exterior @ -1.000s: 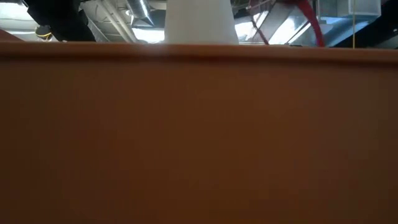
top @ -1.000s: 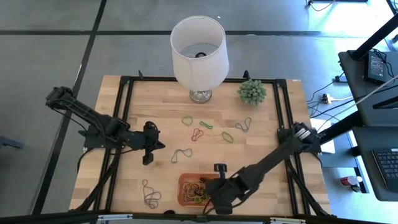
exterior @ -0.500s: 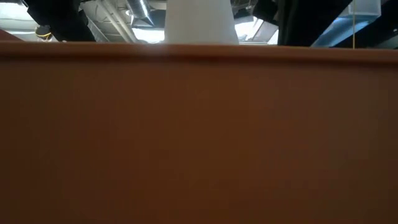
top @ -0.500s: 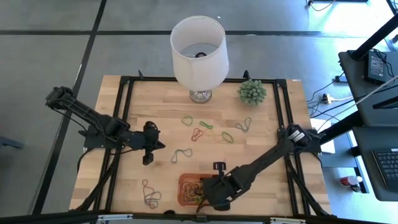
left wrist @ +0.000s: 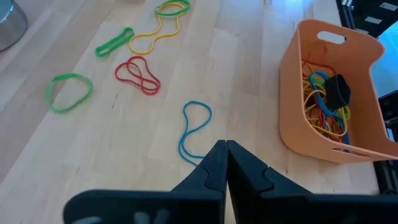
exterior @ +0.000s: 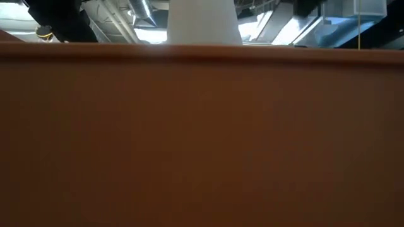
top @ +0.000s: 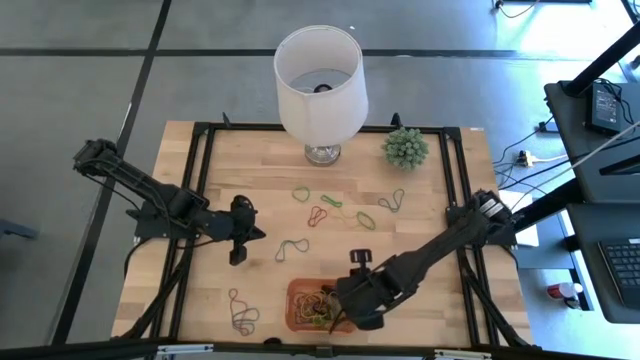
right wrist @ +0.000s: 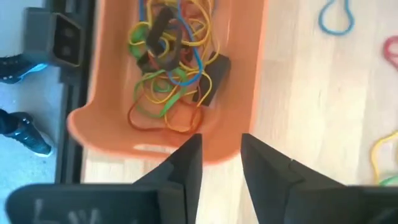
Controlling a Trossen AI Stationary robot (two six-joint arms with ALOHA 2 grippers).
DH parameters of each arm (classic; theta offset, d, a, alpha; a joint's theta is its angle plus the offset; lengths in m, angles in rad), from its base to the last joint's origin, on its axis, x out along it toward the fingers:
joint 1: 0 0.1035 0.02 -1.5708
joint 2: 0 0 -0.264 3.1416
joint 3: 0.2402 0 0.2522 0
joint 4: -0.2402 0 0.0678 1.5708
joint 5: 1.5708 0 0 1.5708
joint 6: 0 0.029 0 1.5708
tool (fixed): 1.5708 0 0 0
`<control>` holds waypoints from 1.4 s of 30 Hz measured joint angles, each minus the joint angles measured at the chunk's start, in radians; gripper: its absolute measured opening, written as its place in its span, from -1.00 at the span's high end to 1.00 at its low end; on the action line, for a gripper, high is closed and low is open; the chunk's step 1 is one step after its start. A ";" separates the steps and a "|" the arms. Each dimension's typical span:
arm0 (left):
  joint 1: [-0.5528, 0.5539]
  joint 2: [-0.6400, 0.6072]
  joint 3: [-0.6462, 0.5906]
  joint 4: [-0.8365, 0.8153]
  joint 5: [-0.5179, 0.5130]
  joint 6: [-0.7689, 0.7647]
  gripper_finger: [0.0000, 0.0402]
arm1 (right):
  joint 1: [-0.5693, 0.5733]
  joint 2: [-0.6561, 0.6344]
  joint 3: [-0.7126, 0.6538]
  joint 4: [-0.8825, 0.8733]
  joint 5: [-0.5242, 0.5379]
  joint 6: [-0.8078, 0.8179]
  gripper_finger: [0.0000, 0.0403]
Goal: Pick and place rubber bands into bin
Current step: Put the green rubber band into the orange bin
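High view — wooden table, white lamp, plant — grey floor.

The bin sits at the table's near edge, a tangle of rubber bands inside it. The right gripper hangs over the bin's right end. More bands lie scattered mid-table, behind the bin. The left gripper sits left of them. The lamp and the plant stand at the far edge.
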 joint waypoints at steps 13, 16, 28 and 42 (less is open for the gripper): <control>0.115 0.079 0.025 0.063 0.086 -0.023 0.99 | -0.003 -0.534 -0.683 0.346 0.000 0.148 0.90; 0.188 0.163 0.085 0.053 0.138 0.036 0.99 | -0.012 -0.691 -0.868 0.461 0.013 0.182 0.87; 0.539 0.549 0.389 -0.074 0.371 0.212 0.91 | -0.177 -1.148 -1.317 0.665 0.027 0.047 0.96; 0.761 0.837 0.467 -0.110 0.301 0.176 0.33 | -0.349 -1.285 -1.594 0.970 -0.045 -0.067 0.98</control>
